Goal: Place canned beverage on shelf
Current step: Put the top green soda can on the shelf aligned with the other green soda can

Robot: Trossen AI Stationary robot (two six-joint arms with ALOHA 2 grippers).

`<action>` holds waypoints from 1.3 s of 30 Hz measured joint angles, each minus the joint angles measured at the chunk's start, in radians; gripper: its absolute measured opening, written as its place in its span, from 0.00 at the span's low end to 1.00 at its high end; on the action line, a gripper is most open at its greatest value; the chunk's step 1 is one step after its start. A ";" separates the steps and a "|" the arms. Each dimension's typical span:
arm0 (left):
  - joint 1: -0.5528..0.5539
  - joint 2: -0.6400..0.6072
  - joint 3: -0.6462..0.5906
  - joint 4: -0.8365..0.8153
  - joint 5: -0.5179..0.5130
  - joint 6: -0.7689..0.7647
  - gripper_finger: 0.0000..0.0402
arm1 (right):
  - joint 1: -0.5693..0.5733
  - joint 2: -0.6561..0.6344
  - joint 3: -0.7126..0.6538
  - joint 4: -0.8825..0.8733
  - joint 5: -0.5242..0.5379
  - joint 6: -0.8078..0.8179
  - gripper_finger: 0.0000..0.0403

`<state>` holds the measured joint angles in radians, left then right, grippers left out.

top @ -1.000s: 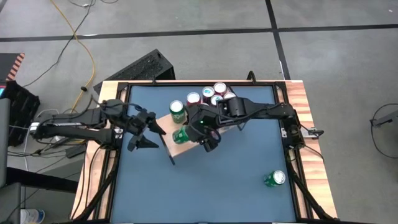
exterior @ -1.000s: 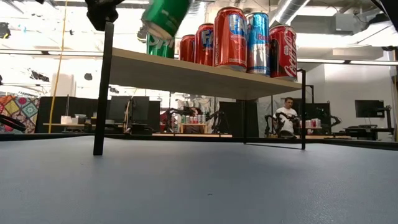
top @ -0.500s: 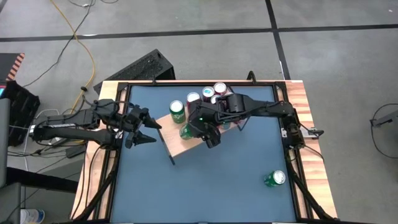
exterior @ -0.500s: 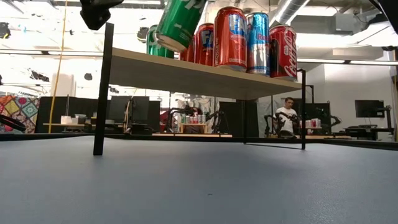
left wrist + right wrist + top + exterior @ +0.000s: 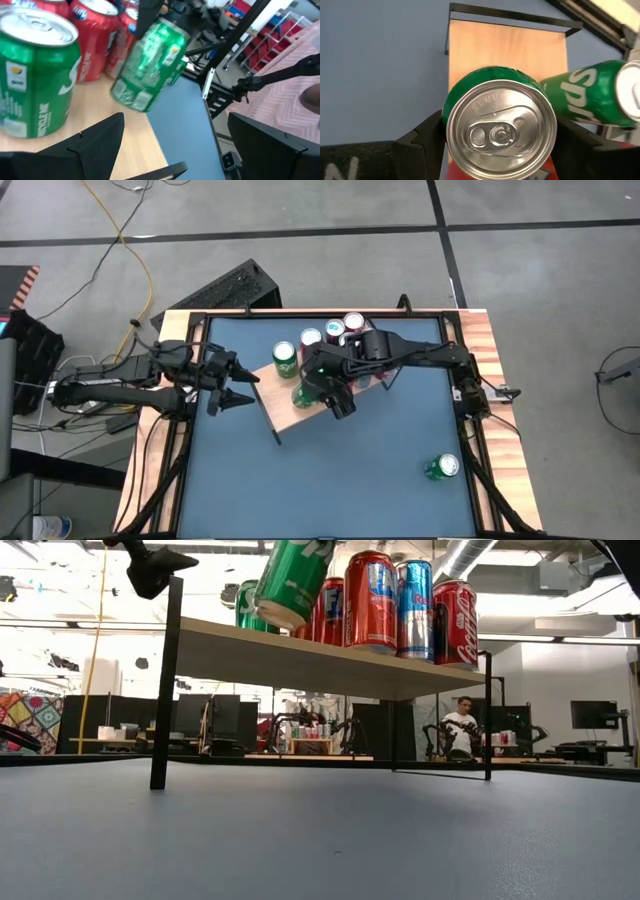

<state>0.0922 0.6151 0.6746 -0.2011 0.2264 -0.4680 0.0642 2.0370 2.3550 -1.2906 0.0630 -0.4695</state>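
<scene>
- The right gripper (image 5: 318, 387) is clamped on the green can (image 5: 293, 580), held tilted just above the shelf (image 5: 300, 657), base lowest and not yet touching.
- Since a second ago the can has swung from over the board's open end toward upright and nearer the row of cans (image 5: 400, 608) (a good sign: placing looks close).
- The left gripper (image 5: 232, 387), fingers spread and empty, is still close by the shelf's edge.
- Bare board remains on the near side; another green can (image 5: 35, 75) stands beside.
</scene>
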 joint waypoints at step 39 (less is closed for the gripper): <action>0.000 0.009 -0.001 -0.070 -0.021 -0.077 0.85 | 0.001 0.045 0.001 -0.034 0.075 0.028 0.80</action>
<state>0.0921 0.6243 0.6739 -0.2707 0.2054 -0.5445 0.0656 2.0819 2.3559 -1.3247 0.1375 -0.4419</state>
